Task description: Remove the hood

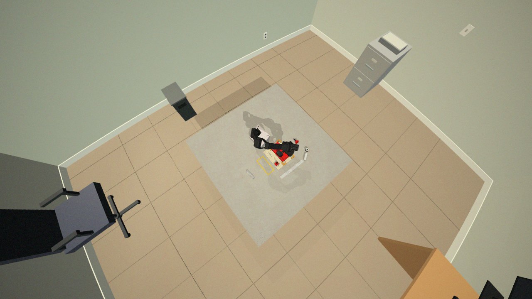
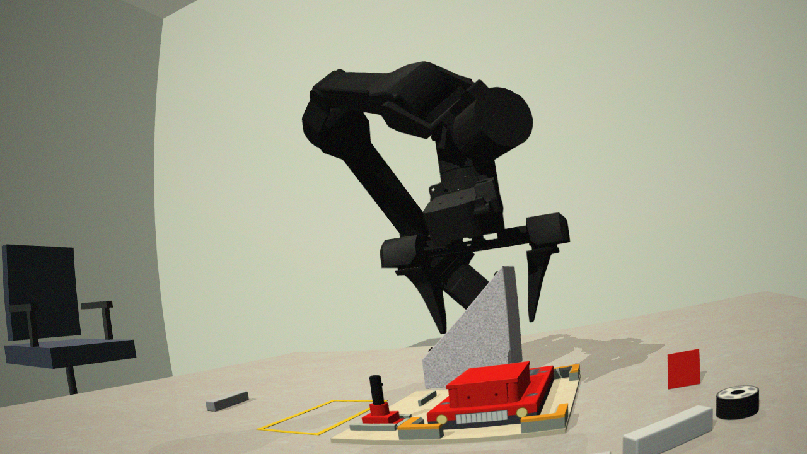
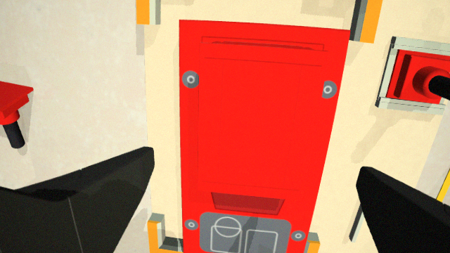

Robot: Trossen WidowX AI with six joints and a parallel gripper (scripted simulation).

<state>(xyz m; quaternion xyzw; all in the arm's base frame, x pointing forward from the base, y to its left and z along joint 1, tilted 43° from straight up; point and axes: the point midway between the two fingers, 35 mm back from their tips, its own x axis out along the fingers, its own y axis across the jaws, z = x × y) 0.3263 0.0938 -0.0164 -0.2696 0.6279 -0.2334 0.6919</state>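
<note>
The red hood (image 2: 488, 381) (image 3: 260, 123) sits as a raised block on the red toy car (image 2: 481, 417) (image 3: 189, 158), which stands on a cream board (image 2: 366, 437) (image 3: 162, 105) between orange-topped corner blocks. My gripper (image 2: 487, 326) (image 3: 254, 166) is open and empty, pointing down above the car. In the wrist view its fingertips stand on either side of the car, nearer the windshield end of the hood. The marked area, a yellow outline (image 1: 262, 167) (image 2: 296, 414), is on the table beside the board; nothing lies inside it. The arm hides part of the car in the top view.
A red part with a black peg (image 2: 376, 389) (image 3: 430, 82) stands in a holder on the board's marked-area side. Another red part (image 2: 683, 368) (image 3: 12, 98), a wheel (image 2: 737, 406) and pale bars (image 2: 668, 430) (image 1: 292, 169) lie beyond. A grey bar (image 2: 226, 400) lies past the outline.
</note>
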